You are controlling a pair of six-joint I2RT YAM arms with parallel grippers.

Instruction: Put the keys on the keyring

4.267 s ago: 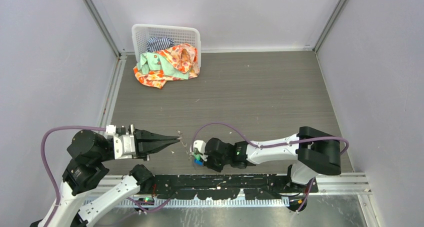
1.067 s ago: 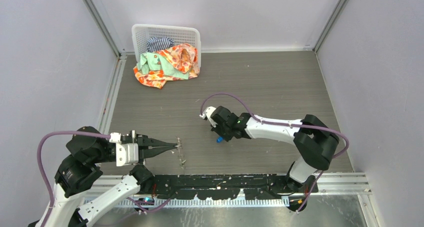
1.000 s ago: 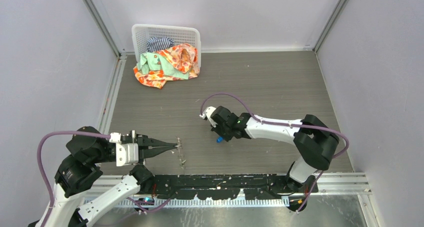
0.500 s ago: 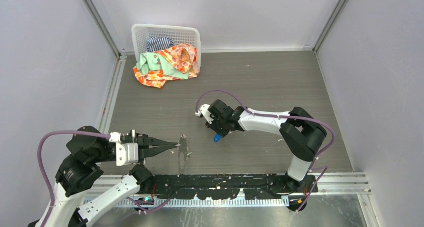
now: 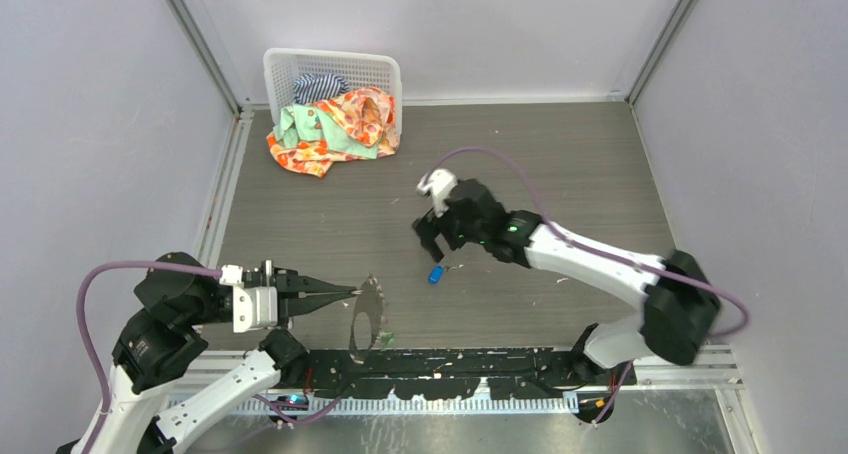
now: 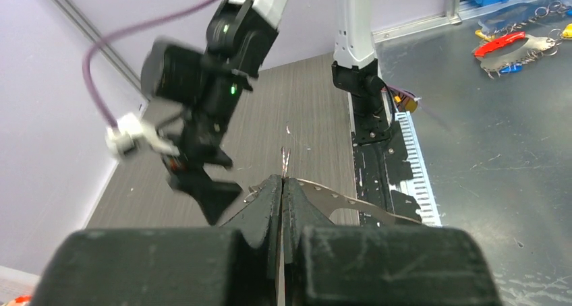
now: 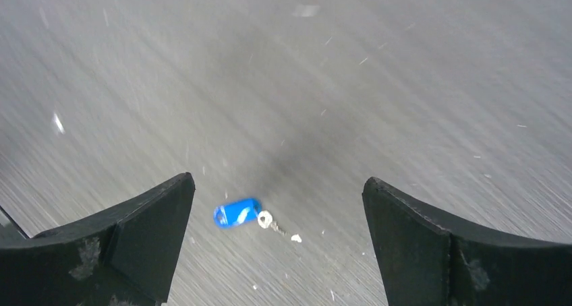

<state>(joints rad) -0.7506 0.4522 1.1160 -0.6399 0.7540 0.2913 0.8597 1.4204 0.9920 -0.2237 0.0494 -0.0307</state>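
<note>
- The keyring (image 5: pixel 365 316) is hanging at the near side of the table (image 5: pixel 560 164), just right of the left gripper (image 5: pixel 350 292). Its flat metal plate is reaching from the fingertips toward the near rail.
- The left gripper is pinching the keyring's plate, with its jaws pressed fully together. In the left wrist view a strip of the ring is showing to the right of the closed fingers (image 6: pixel 264 201).
- The blue key (image 5: pixel 435 273) is lying flat on the table, right of the keyring and apart from it. It is touching neither gripper.
- The right gripper (image 5: pixel 435 236) is hovering just beyond the blue key with its jaws spread wide, and it is holding nothing. In the right wrist view the key is lying on the table between the two fingers, nearer the left-hand one.
- The green key (image 5: pixel 385 339) is showing only as a small green speck at the near right end of the plate. I cannot tell whether it is threaded on.
- A white laundry basket (image 5: pixel 300 66) is sitting at the far left corner, with clothes (image 5: pixel 335 124) spilling out onto the table.
</note>
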